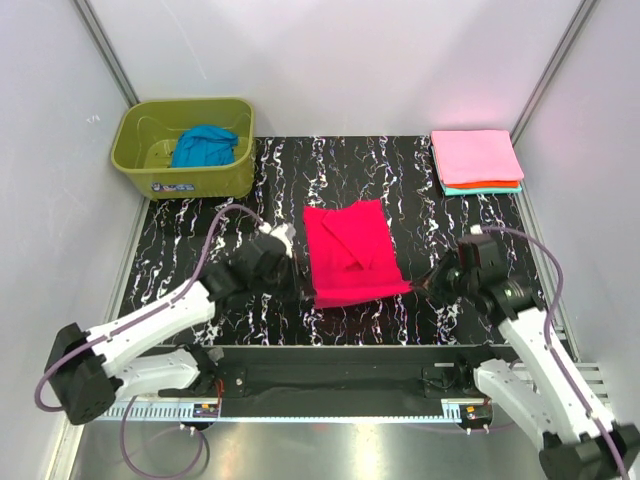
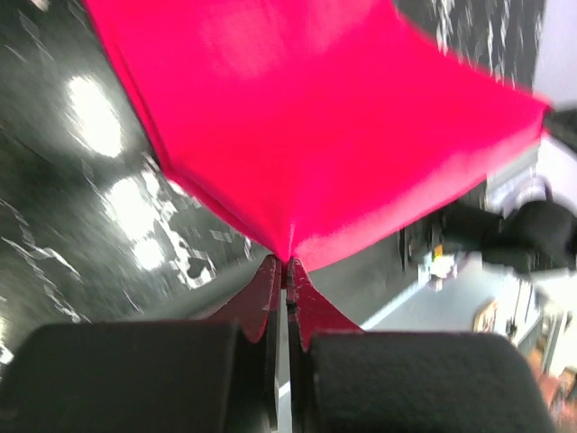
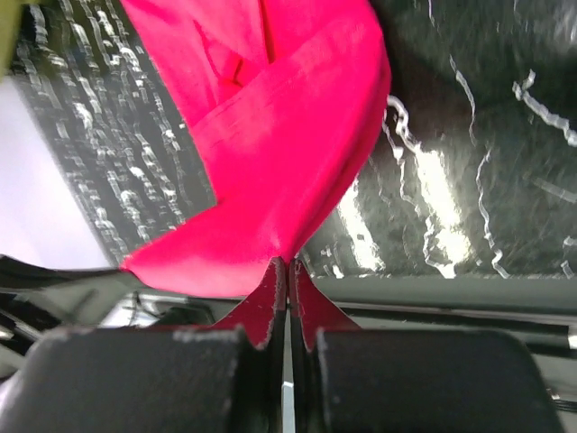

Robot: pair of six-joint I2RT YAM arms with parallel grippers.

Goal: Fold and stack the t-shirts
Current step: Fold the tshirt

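While the left hand [image 2: 287, 269] and right hand [image 3: 288, 269] pinch corners of the crimson-red t-shirt [image 1: 350, 250], uneven pulling may free one.

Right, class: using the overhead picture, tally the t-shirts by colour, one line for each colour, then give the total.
crimson-red t-shirt: 1
light pink t-shirt: 1
orange t-shirt: 1
teal t-shirt: 1
blue t-shirt, in the olive-green tub: 1
Total: 5
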